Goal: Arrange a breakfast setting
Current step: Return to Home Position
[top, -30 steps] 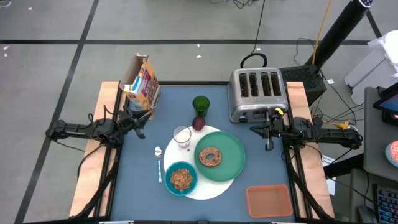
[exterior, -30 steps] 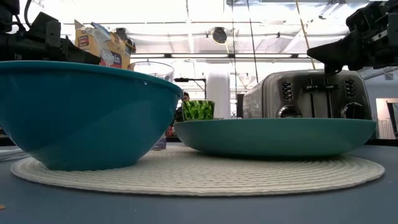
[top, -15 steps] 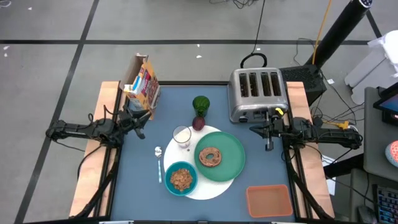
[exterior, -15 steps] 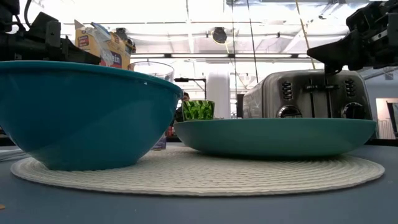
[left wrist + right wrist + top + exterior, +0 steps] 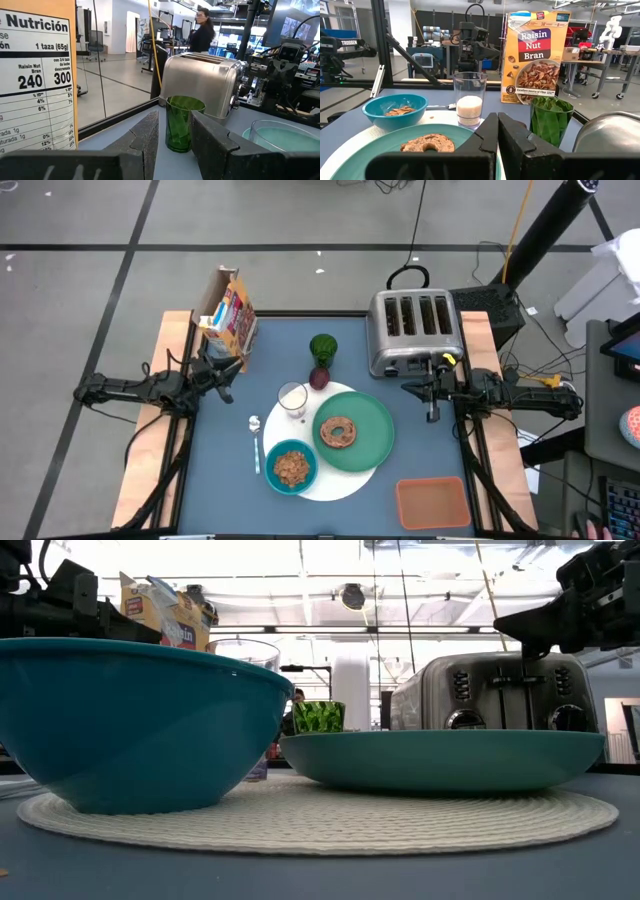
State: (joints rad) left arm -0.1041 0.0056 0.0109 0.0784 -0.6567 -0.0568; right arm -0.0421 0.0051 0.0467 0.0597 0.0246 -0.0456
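Observation:
A white round mat [image 5: 333,481] lies on the blue table. On it stand a green plate [image 5: 371,442] bearing a brown bagel [image 5: 337,431], a teal bowl [image 5: 291,468] of cereal, and a glass [image 5: 293,398] partly filled with milk. A spoon [image 5: 256,448] lies just left of the mat. A dark-red fruit [image 5: 319,378] rests at the mat's far edge. My left gripper [image 5: 236,367] hovers level at the table's left edge, slightly open and empty. My right gripper [image 5: 405,388] hovers level at the right edge, shut and empty.
A steel toaster [image 5: 414,330] stands at the far right, a green cup [image 5: 323,348] beside the fruit, a cereal box [image 5: 228,315] at the far left. An orange tray [image 5: 432,502] lies at the near right. A person [image 5: 201,32] stands in the room beyond.

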